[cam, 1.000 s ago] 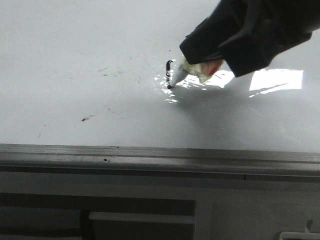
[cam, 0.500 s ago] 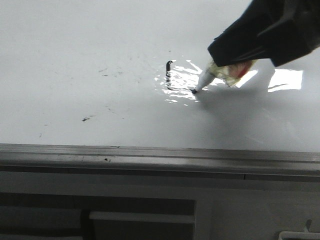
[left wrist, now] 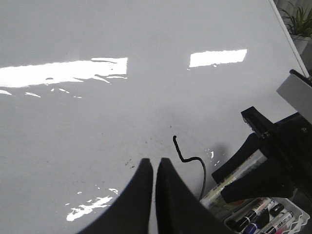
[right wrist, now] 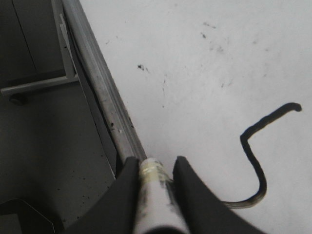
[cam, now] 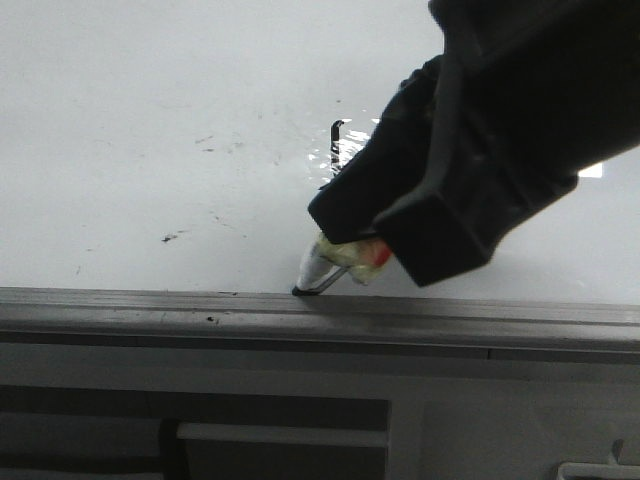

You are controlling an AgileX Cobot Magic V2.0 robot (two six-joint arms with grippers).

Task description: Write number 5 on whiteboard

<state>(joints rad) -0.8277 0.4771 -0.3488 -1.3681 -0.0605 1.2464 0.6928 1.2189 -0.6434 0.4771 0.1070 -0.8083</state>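
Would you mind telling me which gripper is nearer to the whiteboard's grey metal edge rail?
The right. The right gripper holds the marker with its tip at the edge rail. The left gripper is shut and empty over the whiteboard, short of the number 5.

- The whiteboard [cam: 150,80] is seen as glossy and smooth, with bright glare.
- Its edge rail [cam: 200,308] looks like dull grey metal, slightly scratched.
- The right tool [right wrist: 153,170] is covered by matt black material.
- The marker [cam: 318,266] appears as shiny plastic.
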